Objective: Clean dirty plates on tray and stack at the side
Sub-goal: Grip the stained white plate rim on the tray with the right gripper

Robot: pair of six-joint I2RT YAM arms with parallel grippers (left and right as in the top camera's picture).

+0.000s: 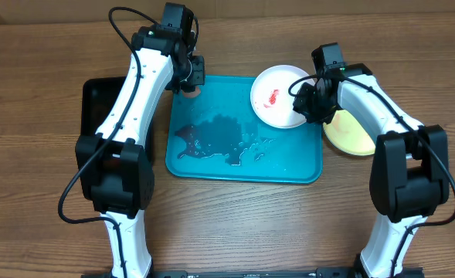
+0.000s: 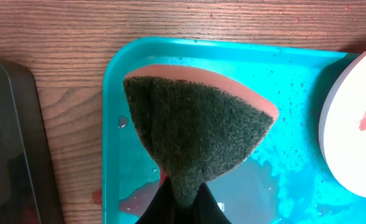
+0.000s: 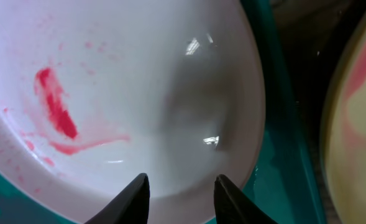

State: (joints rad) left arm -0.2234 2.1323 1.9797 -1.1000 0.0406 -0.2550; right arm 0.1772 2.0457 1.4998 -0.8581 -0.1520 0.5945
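White plate (image 1: 285, 81) with red smear (image 1: 273, 96) sits at the far right corner of the tray (image 1: 289, 166), its rim overhanging the tray edge. Right gripper (image 1: 310, 100) is at the plate's right rim, jaws part-open, nothing clearly pinched. Left gripper (image 2: 183, 205) is clamped on the sponge (image 2: 195, 124), hanging over the tray's far left corner. Key relation: the plate lies straight to the sponge's right along the tray's far edge, well apart, with a wet puddle (image 1: 219, 139) nearer the front. The right arm is nearer the plate, so it likely steadies while the left brings the sponge across. Yellow-green plate (image 1: 351, 135) lies off the tray on the table (image 1: 42, 193), just right of the white one
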